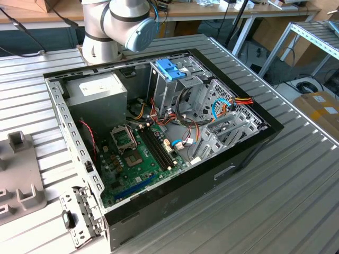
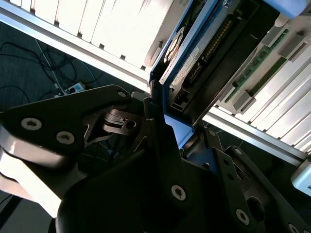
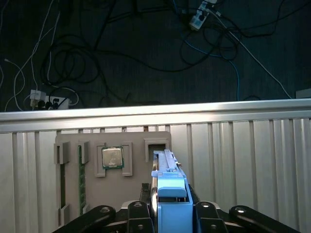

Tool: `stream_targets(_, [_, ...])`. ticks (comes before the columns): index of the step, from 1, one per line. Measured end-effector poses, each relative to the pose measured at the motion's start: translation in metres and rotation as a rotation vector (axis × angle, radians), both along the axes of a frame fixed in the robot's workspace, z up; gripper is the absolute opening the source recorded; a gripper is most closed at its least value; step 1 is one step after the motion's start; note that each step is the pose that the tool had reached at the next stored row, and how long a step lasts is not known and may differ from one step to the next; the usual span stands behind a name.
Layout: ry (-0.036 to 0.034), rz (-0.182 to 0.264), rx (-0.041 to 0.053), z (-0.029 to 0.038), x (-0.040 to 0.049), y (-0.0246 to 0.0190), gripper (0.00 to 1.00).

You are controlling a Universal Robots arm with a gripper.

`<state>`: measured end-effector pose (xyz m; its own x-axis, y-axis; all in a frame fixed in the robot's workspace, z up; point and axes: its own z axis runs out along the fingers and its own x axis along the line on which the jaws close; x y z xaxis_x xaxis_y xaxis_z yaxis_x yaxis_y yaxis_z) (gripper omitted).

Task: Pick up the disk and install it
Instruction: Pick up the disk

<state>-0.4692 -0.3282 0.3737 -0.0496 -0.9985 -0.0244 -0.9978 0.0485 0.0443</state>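
Clearly, in the exterior view, the open computer case fills the middle of the slatted table. The arm rises from the 12 o'clock edge. A metal drive cage with a blue handle stands at about 1 o'clock from the case's centre, and a grey tray lies off at 9 o'clock, well apart from the case. In the second wrist view, the gripper has its jaws closed onto the near end of the disk, pinching its blue frame. The disk runs straight out from between them, its thin edge turned towards the camera, above the table slats. A green memory stick lies beneath and to one side. In the first wrist view, the disk again stands on edge between the two fingers. Its long axis points directly away from the wrist, in line with the gripper. Below it sits the tray, which carries a processor chip and has an empty slot just beyond the disk's far end. Judged from this, the disk is firmly held and clear of the tray, and it is not yet anywhere near the cage.
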Motion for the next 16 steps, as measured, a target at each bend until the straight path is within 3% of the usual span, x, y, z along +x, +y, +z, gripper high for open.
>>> stream_targets(16, [0.0,0.0,0.0,0.0103,0.0,0.0,0.37])
